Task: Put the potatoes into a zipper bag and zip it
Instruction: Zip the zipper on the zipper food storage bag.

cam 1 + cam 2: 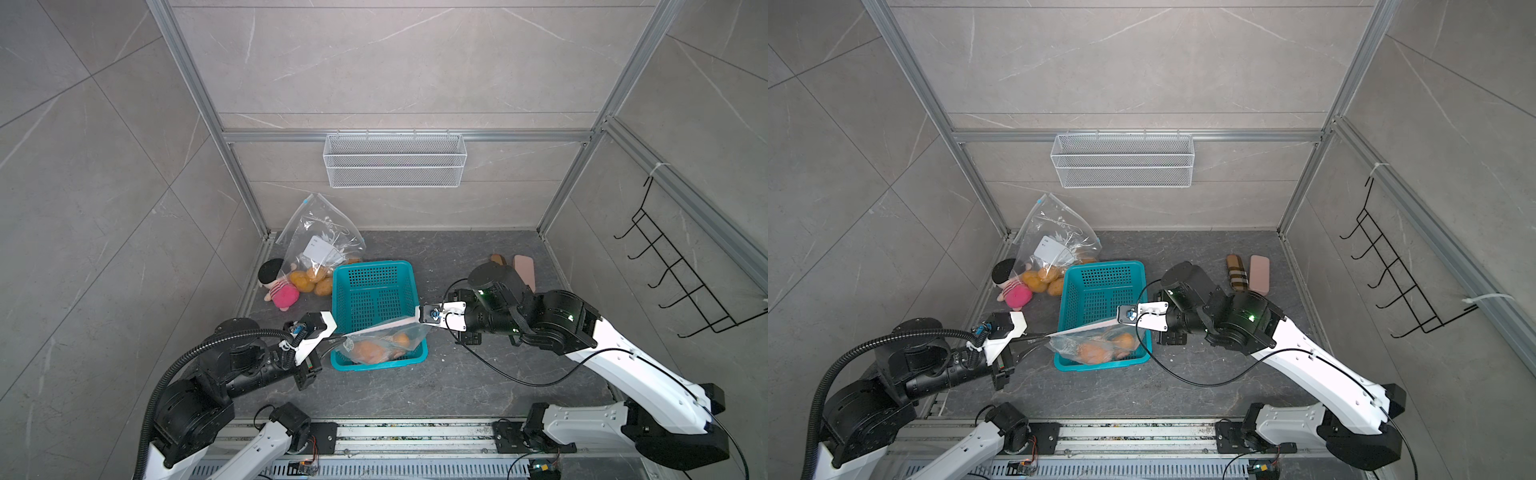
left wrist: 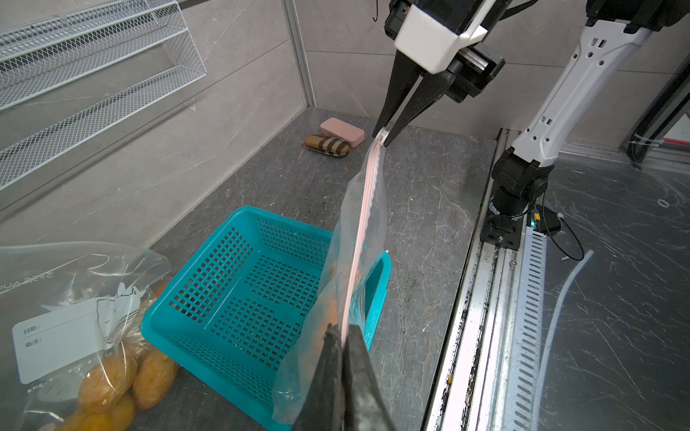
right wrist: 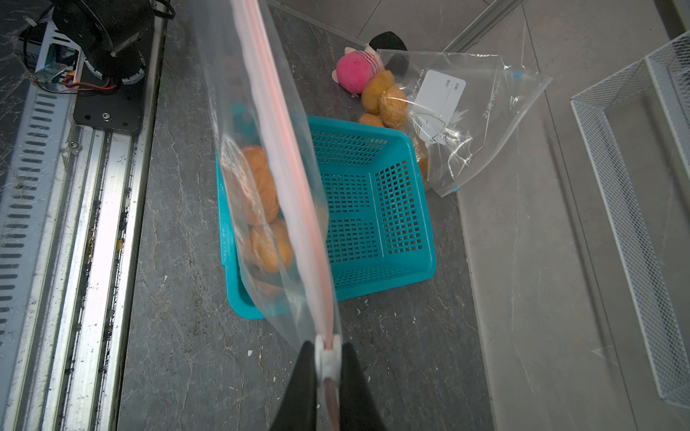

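**Bag strung over the basket**

Left fingers [image 2: 328, 373] and right fingers [image 3: 302, 384] pinch tight on opposite ends of the zipper bag [image 1: 388, 328], potatoes [image 1: 368, 351] inside, hanging over the teal basket [image 1: 374, 266]. Another filled bag [image 1: 320, 232] and a pink doll [image 1: 284, 295] lie beside it. Dark stone counter [image 1: 457, 382], grey tiled walls [image 1: 124, 166].

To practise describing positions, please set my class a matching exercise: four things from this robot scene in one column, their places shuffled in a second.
Things:
1. clear zipper bag with pink seal strip
2. pink plush doll
3. white wire mesh basket
4. pale pink oblong case

Places:
A. hung on the back wall
B. beside a striped brown case
C. stretched between the left pincer and right pincer
D. lying near the left wall

Pairs: 1-C, 2-D, 3-A, 4-B.
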`<state>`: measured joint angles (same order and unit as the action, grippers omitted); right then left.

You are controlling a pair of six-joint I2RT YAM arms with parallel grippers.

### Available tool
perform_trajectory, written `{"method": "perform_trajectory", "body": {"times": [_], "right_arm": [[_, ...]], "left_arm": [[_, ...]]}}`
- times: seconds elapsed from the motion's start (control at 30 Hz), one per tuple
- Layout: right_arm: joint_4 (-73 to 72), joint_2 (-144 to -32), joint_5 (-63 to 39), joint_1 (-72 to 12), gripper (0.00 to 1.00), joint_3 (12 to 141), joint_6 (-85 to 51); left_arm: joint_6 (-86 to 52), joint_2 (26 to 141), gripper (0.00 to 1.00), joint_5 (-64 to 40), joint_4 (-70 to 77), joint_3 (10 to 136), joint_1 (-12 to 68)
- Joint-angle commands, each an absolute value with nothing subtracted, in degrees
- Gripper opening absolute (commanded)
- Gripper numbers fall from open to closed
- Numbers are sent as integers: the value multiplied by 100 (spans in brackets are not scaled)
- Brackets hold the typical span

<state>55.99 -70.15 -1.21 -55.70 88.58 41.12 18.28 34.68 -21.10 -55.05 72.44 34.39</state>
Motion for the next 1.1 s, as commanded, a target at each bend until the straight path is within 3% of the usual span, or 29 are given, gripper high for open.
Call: {"method": "perform_trajectory", "body": {"times": [0.0,1.07], "right_arm": [[6047,-6882,224,-5458,4,8758,4034],[5959,-6862,-354,-5462,4,8921,3965]], "left_arm": [[1934,3372,0,-2083,-5404,7356,3427],[1782,3537,0,-2170,-5389,7277,3425]]}}
